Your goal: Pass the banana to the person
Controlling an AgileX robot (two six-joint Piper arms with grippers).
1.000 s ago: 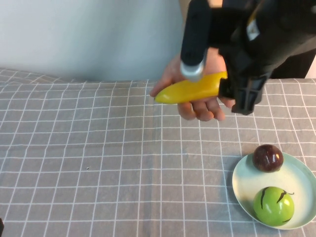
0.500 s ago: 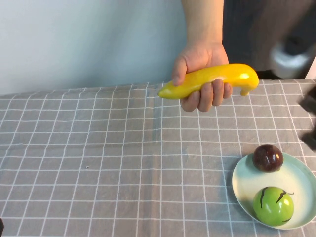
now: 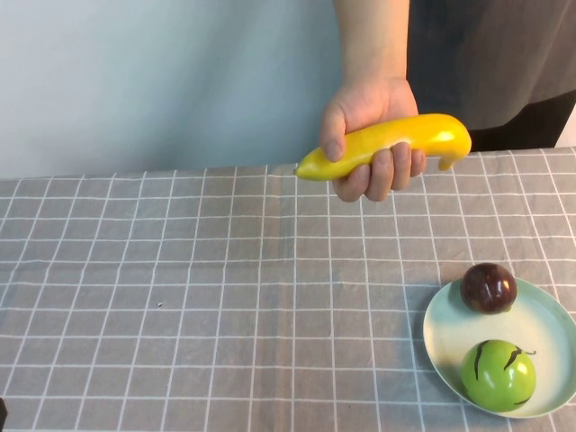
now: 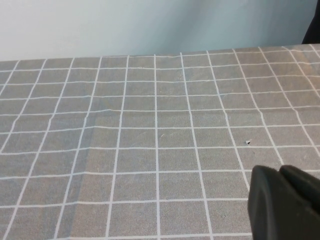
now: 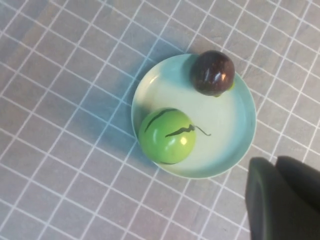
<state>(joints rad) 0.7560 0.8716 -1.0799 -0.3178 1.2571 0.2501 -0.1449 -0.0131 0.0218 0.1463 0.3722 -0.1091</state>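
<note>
The banana [image 3: 387,144] is long, glossy and yellow. The person's hand [image 3: 371,101] grips it in the air above the far table edge. The person [image 3: 490,54] in a dark grey shirt stands behind the table at the right. Neither gripper shows in the high view. My left gripper [image 4: 280,172] is shut and empty, low over bare checked cloth. My right gripper [image 5: 275,162] is shut and empty, hovering beside the plate [image 5: 222,125]. The banana does not show in either wrist view.
A pale blue plate [image 3: 544,319] sits at the near right, holding a round green fruit [image 3: 498,375] and a dark red-brown fruit [image 3: 488,287]. Both fruits show in the right wrist view, green [image 5: 167,135] and dark [image 5: 212,72]. Grey checked cloth [image 3: 180,297] covers the table.
My right arm let go of the banana and pulled back out of the high view. The person's hand closed on the banana and lifted it slightly.
</note>
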